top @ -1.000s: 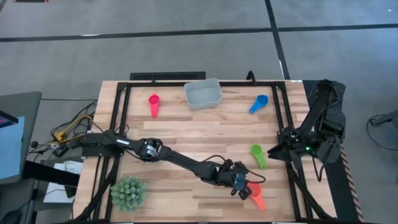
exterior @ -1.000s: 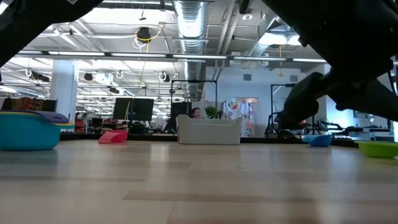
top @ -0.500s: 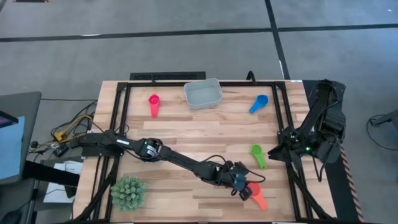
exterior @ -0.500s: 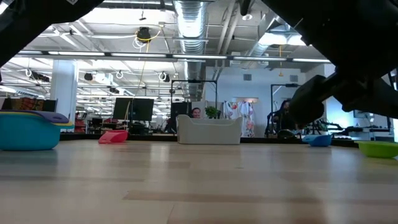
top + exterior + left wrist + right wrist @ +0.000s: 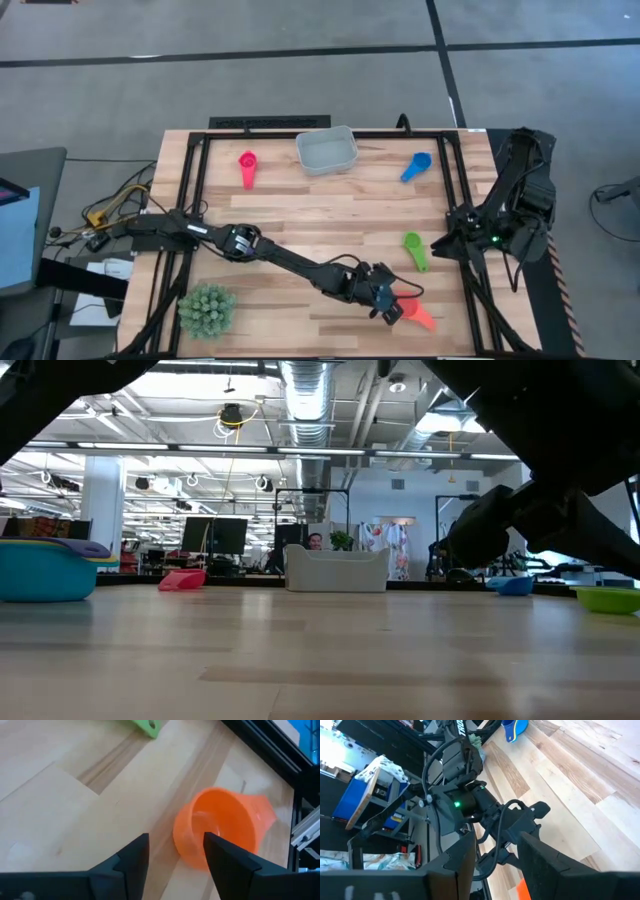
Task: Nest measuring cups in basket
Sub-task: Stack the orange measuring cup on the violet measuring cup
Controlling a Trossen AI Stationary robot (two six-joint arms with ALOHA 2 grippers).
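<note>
Orange measuring cup (image 5: 220, 827) stands upright near the bench's (image 5: 300, 210) near-right corner; left tool (image 5: 393, 306) sits at its rim, fingers apart, gripping nothing. Basket (image 5: 326, 151) sits at far centre. Right tool (image 5: 492, 852) parked at right edge, fingers apart.

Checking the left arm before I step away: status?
Left hand open, at the orange cup, cup upright near the table's front edge. Right hand open, parked at the right side. Basket holds no cups. Nothing in the way.
</note>
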